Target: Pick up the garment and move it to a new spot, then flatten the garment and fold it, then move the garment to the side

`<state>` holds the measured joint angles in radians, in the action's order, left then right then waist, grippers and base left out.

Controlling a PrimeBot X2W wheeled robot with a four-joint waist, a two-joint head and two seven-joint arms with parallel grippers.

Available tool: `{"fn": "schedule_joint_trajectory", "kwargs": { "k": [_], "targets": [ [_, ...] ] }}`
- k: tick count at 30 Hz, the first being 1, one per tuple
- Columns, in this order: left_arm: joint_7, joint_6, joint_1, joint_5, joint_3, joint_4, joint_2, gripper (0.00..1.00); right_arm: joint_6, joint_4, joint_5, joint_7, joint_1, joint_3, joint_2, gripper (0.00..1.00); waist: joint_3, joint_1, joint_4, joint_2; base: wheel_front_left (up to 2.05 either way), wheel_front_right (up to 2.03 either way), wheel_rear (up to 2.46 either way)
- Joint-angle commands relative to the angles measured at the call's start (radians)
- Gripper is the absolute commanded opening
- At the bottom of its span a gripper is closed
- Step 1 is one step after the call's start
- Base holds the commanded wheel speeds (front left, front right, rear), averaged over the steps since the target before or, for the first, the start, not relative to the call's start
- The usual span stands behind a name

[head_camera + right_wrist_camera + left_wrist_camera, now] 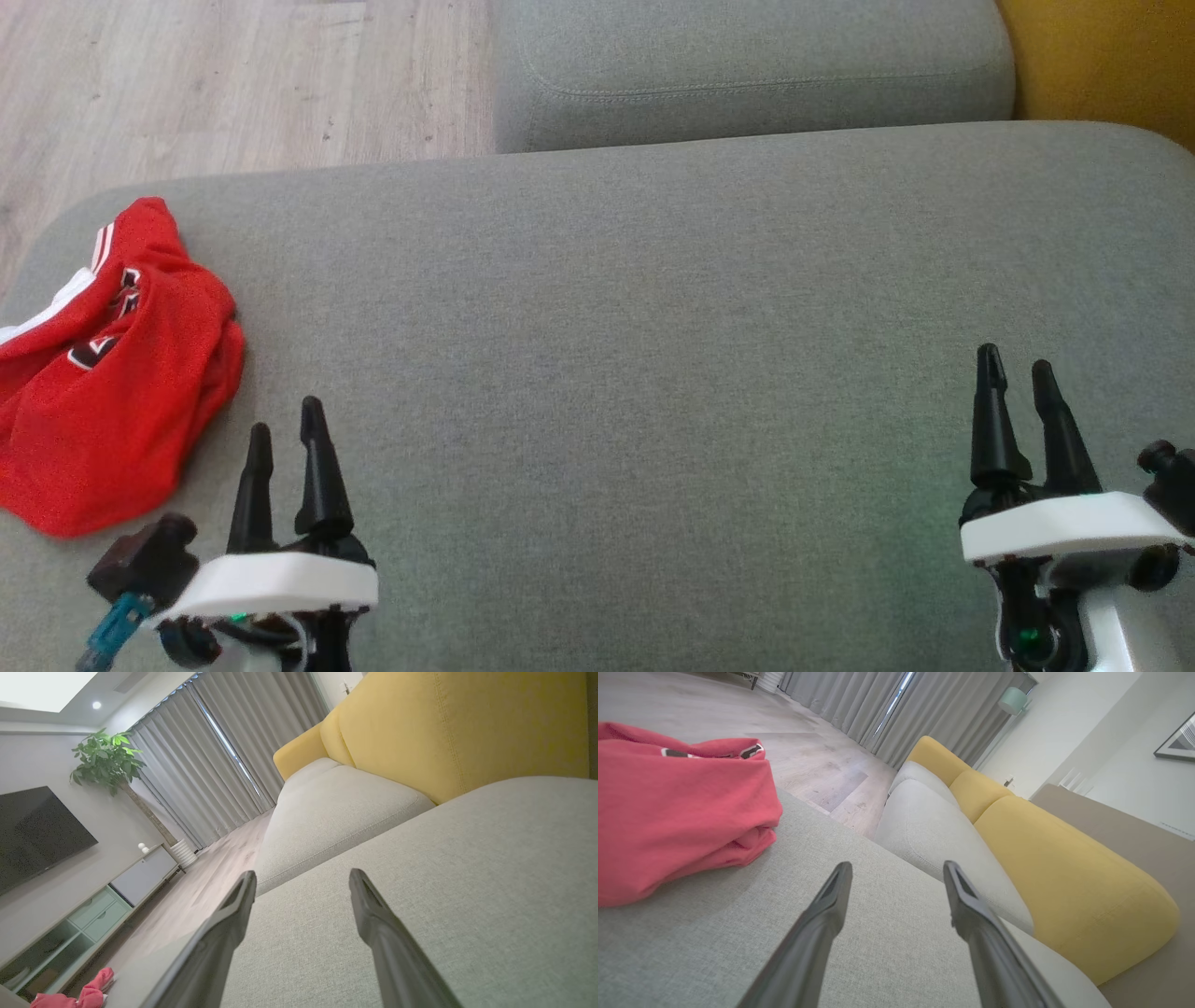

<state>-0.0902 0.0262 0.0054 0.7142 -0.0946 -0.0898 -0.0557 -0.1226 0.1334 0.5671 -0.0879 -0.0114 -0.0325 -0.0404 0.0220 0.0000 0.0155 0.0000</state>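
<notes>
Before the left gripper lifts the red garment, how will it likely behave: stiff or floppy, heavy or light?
Probably floppy: the red garment lies bunched in soft folds on the grey cushion, so it should sag and unfold when lifted. Likely light, since the cloth looks thin. It may drag on the woven cushion rather than slide.

Jersey on near seat cushion, far left end; left gripper just right of it, not touching; right gripper over cushion's far right; second seat cushion behind; floor behind-left; backrest rear right.
</notes>
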Motion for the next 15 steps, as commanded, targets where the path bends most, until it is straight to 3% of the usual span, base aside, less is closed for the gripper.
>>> {"fn": "schedule_joint_trajectory", "kwargs": {
  "k": [1,15],
  "targets": [
    [-0.014,-0.007,-0.030,-0.049,0.004,0.041,-0.023,1.00,-0.005,-0.050,-0.050,-0.016,-0.043,0.018,-0.007,1.00,0.000,0.0000,0.001,0.0000,0.00,0.00,0.00],
    [-0.056,-0.105,-0.046,-0.263,-0.109,0.055,-0.096,1.00,-0.006,-0.073,-0.276,-0.057,-0.040,0.056,-0.008,1.00,0.000,0.0000,0.001,0.0000,0.00,0.00,0.00]
  ]
}}
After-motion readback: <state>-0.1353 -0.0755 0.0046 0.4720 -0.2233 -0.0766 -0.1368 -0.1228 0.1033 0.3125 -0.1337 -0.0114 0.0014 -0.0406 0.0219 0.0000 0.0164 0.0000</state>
